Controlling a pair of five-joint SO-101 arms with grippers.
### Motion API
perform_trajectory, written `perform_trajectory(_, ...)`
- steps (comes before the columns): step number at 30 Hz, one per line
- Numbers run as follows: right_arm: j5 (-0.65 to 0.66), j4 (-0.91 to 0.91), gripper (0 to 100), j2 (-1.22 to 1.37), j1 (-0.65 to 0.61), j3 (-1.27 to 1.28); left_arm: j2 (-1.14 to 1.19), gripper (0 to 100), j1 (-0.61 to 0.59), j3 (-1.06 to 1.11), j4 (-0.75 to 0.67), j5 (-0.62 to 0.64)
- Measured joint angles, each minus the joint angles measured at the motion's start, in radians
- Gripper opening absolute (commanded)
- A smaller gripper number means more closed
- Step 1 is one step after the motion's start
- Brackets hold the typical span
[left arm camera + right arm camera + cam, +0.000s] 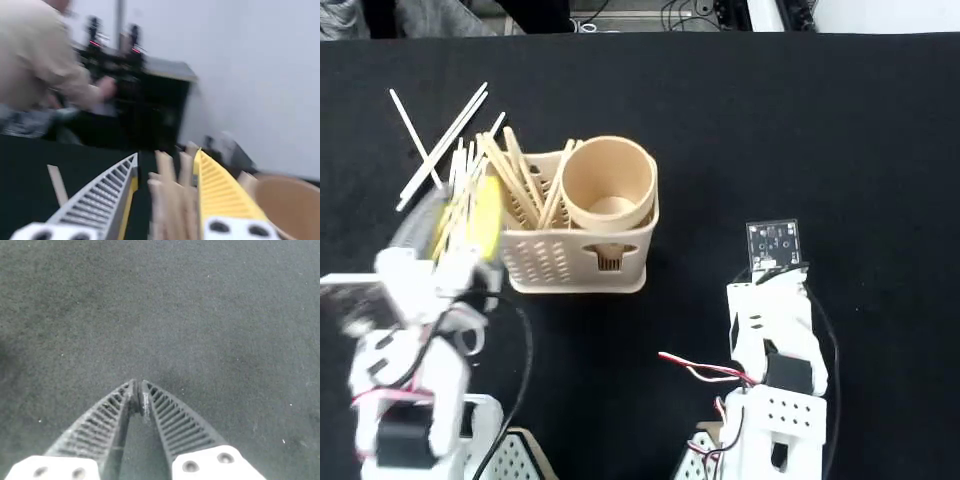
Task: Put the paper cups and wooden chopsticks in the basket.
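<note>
Because wooden chopsticks (170, 200) are light, stiff and smooth, a bundle of them is likely to fan out and slip lengthwise unless it is pinched across its middle. The left gripper (167, 156) is now letting such a bundle go. Its grey and yellow jaws stand on either side of several sticks and are opening. In the high view this gripper (470, 215) releases the bundle just beside the far part of the basket's left side. The right gripper (137, 385) hangs clenched on nothing over bare black table (225, 315), well apart from the work.

Just beyond stands the basket (575, 260), upright, its slotted wall facing the arms. A paper cup (608, 185) sits mouth-up in its right half. It is thin-walled and easily crushed, so I judge it best taken lightly at the rim. More sticks (525, 180) lean in the left half, and their splayed tips crowd the opening the released bundle would need, so they could snag it.

Farthest off, loose chopsticks (440, 140) lie crossed on the table beyond the basket's left side. They lie flat on the cloth and look awkward to get under.
</note>
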Motion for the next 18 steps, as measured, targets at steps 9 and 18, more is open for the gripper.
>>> perform_trajectory(9, 0.000, 0.000, 1.2, 0.000, 0.000, 0.000, 0.364, 21, -0.439, -0.304, 0.210, -0.175)
perform_trajectory(18, 0.000, 0.000, 1.2, 0.000, 0.000, 0.000, 1.028, 19, -0.661, -0.551, 0.169, -0.310)
